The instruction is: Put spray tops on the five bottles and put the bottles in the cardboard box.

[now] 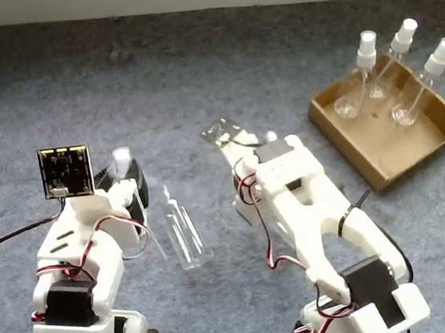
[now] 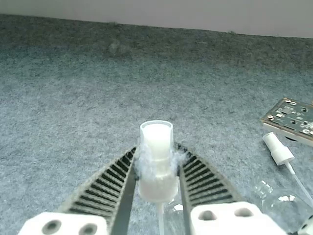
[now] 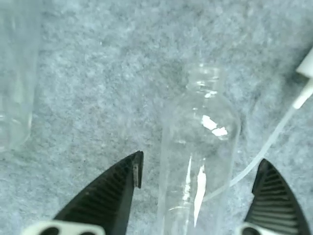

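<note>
In the left wrist view my left gripper [image 2: 157,152] is shut on a white spray top [image 2: 156,166], held upright above the carpet with its thin tube hanging down; from above it shows at the left [image 1: 123,166]. My right gripper [image 3: 200,161] is open, its fingers on either side of a clear uncapped bottle [image 3: 200,142] lying on the carpet. Beside that bottle lies a loose spray top [image 3: 304,73] with its tube. Another uncapped clear bottle [image 1: 183,231] lies between the two arms. At the right, the cardboard box [image 1: 339,133] holds three capped bottles [image 1: 367,61].
Grey carpet covers the whole table. The right arm's circuit board [image 2: 291,120] sticks out close to the loose spray top [image 2: 279,149]. Open carpet lies behind the arms and between the right arm and the box.
</note>
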